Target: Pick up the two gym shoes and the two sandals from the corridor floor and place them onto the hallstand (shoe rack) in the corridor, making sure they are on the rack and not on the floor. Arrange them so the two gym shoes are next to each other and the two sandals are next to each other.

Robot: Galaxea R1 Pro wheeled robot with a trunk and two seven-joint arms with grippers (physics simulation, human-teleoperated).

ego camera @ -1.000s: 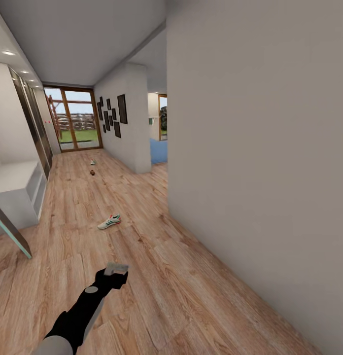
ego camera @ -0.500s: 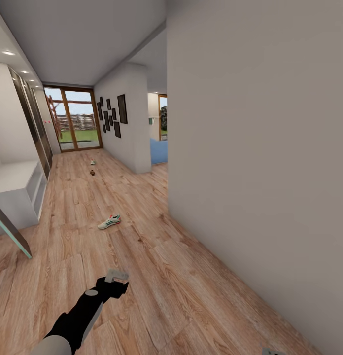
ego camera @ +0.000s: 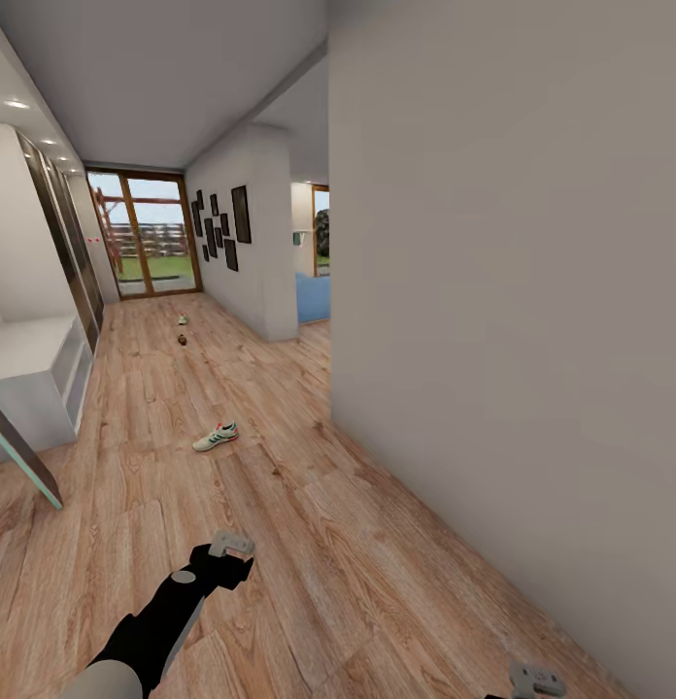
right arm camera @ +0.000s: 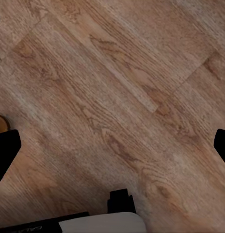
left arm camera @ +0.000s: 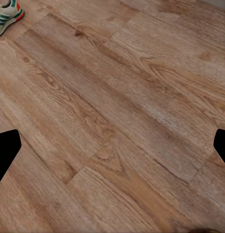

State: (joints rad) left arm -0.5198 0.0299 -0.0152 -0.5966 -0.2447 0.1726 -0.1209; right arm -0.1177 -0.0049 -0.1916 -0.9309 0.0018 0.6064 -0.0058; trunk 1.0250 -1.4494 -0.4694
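Gym shoe (ego camera: pixel 216 437) lying mid-corridor on the wood floor (ego camera: pixel 309 544), long axis slanted, toe toward the near left. Left tool (ego camera: pixel 231 545) spread wide, empty; right tool (ego camera: pixel 534 679) likewise, hovering over planks.

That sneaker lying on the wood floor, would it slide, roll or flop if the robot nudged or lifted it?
The gym shoe sits flat on its sole, so it would probably slide rather than roll on the smooth-looking corridor floor. Its laced upper probably gives under a grip, and it looks light.

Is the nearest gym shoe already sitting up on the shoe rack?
No, the gym shoe lies on the corridor floor ahead of the left gripper, apart from the hallstand.
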